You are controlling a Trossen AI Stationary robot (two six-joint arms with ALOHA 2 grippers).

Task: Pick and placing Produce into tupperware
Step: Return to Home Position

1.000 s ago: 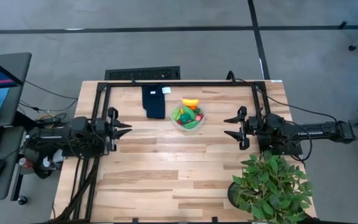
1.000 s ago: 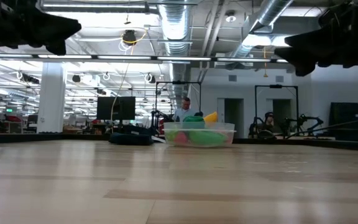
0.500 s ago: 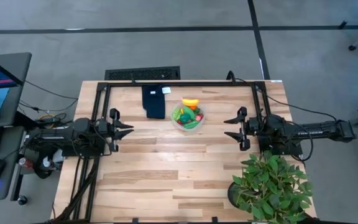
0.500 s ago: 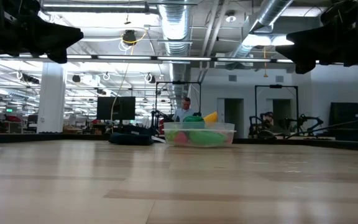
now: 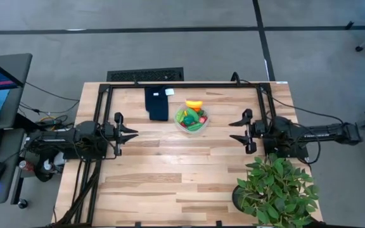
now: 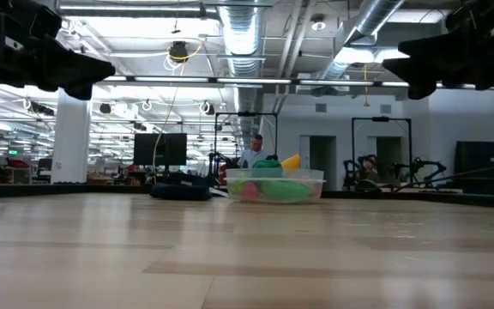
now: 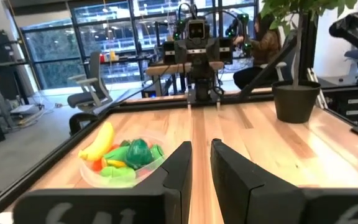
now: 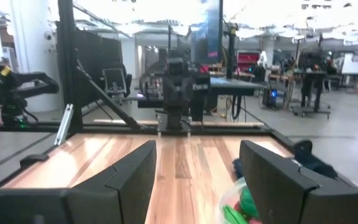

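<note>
Table (image 5: 170,171), seen from above: 2 arms lay along its left and right sides, grippers pointing toward each other across the middle.

Left gripper (image 5: 134,133) hung over the left part of the boards, off the surface; in the low view it sat high in the upper corner. Its wrist view showed the fingers (image 7: 178,163) parted by only a narrow slit, with bare wood showing through and nothing gripped.

Right gripper (image 5: 233,129) hung over the right part of the table, also raised. Its fingers (image 8: 138,171) stood partly open and it carried nothing.

Tupperware (image 6: 317,177) stood on the table toward the far edge, between the 2 grippers and well apart from both. The produce (image 5: 191,118) sat heaped inside it: green pieces (image 7: 135,151) in the middle, a yellow banana (image 7: 98,142) leaning up over the rim, and a small red piece among the greens. No produce was seen loose on the boards.

A dark blue folded cloth (image 5: 158,103) lay just beside the tupperware on its left, not touching. A leafy potted plant (image 5: 276,190) occupied the near right corner, close beside the right arm.
</note>
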